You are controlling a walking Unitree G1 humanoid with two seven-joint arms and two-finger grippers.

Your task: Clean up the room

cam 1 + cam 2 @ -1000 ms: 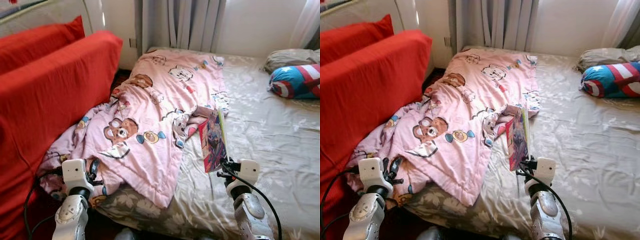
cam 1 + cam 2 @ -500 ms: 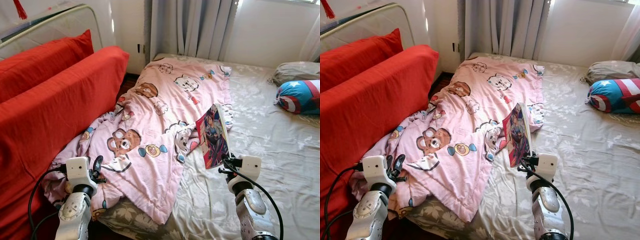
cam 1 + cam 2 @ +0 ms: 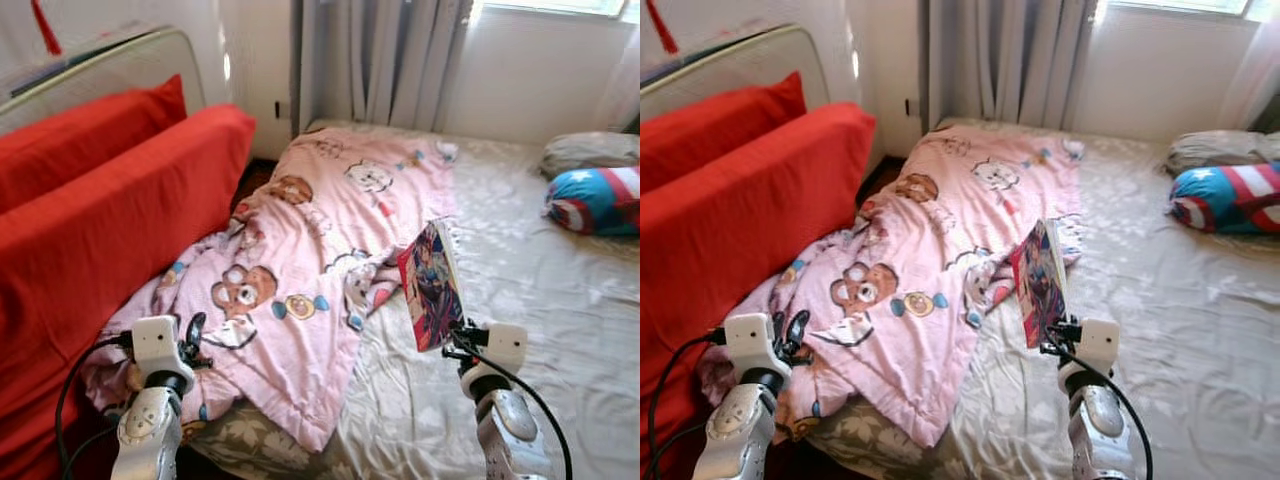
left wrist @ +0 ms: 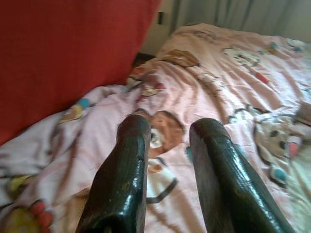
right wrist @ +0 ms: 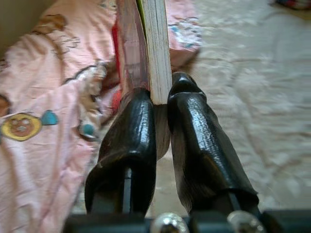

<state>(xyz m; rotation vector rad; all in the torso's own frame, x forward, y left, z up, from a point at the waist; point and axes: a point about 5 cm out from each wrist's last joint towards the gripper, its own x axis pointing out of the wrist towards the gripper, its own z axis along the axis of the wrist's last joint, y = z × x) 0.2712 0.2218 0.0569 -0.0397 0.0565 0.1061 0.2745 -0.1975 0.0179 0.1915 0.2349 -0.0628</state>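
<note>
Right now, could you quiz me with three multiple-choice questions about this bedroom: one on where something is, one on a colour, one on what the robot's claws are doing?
1. Where does the pink cartoon blanket lie?
A. On the bed's left part, beside the red sofa
B. Folded on the pillows
C. On the floor under the window

2. What colour is the sofa?
A. Grey
B. Red
C. Blue

3. What is the right gripper doing?
A. Hanging with nothing in it
B. Gripping the blanket
C. Clamping a book upright

Answers:
1. A: the blanket spreads from the bed's far left corner down to the edge next to the sofa.
2. B: its cover is plain bright red.
3. C: the black fingers pinch the book at its lower edge, its cover standing above the sheet.
</note>
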